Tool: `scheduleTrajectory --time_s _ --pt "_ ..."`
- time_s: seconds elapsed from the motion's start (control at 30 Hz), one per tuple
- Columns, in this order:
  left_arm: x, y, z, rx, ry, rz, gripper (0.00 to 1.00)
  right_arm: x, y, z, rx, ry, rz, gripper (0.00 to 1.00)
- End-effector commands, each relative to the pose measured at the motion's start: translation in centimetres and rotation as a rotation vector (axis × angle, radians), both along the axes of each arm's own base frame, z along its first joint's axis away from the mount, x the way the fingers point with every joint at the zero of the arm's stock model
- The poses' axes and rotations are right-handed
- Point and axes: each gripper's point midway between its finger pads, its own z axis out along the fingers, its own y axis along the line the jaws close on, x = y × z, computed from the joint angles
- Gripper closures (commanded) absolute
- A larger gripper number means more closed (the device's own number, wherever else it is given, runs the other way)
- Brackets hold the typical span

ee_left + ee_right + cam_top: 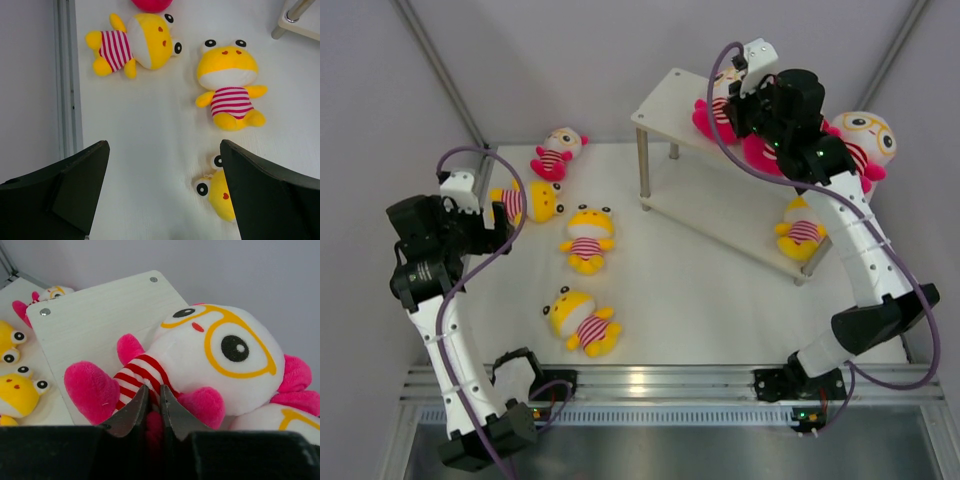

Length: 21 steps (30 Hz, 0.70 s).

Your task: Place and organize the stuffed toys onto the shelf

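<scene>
**R gripper** (153, 392): fingers nearly shut, pinching pink doll (200, 365) at its lower body. The doll lies on the shelf (100, 315) top board, touching a 2nd pink doll (280, 420).

**L gripper** (163, 145): fingers wide apart, holding nothing, above table (150, 125) left of shelf.

**On table left of shelf:** 3 yellow dolls (587, 238) and 1 pink (557, 152).

**Shelf lower board:** 4th yellow (802, 228).

the pink toy (215, 355) and the yellow toy (227, 75) are fuzzy plush cloth. the shelf (100, 310) has matt white boards with faint wood grain; its legs (643, 165) are shiny metal. the left gripper (164, 145) is matt dark plastic, the table (150, 125) smooth matt white.
</scene>
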Motion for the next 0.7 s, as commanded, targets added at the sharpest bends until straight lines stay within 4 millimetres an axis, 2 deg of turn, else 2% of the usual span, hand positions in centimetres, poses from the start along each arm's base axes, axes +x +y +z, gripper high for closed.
scheduleTrajectory --time_s 0.0,0.2,0.23,0.3,0.33,0.37,0.4,0.43,0.5,0.53,0.57,0.6,0.67 --pt "0.2 -0.4 -1.2 0.009 0.018 -0.049 0.03 -2.0 -1.2 2.8 0.076 -0.051 -0.025 0.91" --pt "2.6 1.5 -6.5 0.004 0.200 -0.061 0.13 -2.8 -1.5 3.8 0.116 -0.081 -0.026 0.91" --pt "3.3 2.1 -7.1 0.037 0.215 -0.054 0.14 -2.8 -1.5 3.8 0.112 -0.081 -0.028 0.80" --pt "4.7 2.5 -8.3 0.066 0.249 -0.049 0.14 -2.9 -1.5 4.2 0.109 -0.092 -0.025 0.64" --pt "6.0 1.7 -8.0 0.109 0.220 -0.083 0.13 -2.9 -1.6 4.1 0.097 -0.096 -0.024 0.54" --pt "6.8 2.2 -8.4 0.158 0.240 -0.057 0.13 -2.9 -1.7 4.5 0.094 -0.104 -0.024 0.48" --pt "7.5 1.8 -8.3 0.193 0.232 -0.070 0.13 -3.0 -1.6 4.6 0.089 -0.106 -0.019 0.43" --pt "9.1 0.2 -7.2 0.226 0.184 -0.115 0.12 -3.0 -1.7 4.7 0.077 -0.113 -0.018 0.35" --pt "11.3 -0.6 -7.0 0.225 0.165 -0.119 0.12 -3.1 -1.7 5.1 0.072 -0.127 -0.011 0.27" --pt "12.6 -1.1 -5.8 0.223 0.127 -0.121 0.12 -3.2 -1.7 5.5 0.068 -0.144 -0.005 0.23" --pt "14.6 -1.1 -6.2 0.222 0.123 -0.112 0.13 -3.3 -1.7 5.7 0.065 -0.153 0.000 0.22" --pt "15.7 -0.8 -6.3 0.237 0.124 -0.086 0.13 -3.4 -1.5 5.9 0.063 -0.161 0.016 0.20" --pt "19.4 -1.7 -6.4 0.220 0.104 -0.078 0.14 -3.6 -1.4 6.4 0.060 -0.186 0.028 0.15"
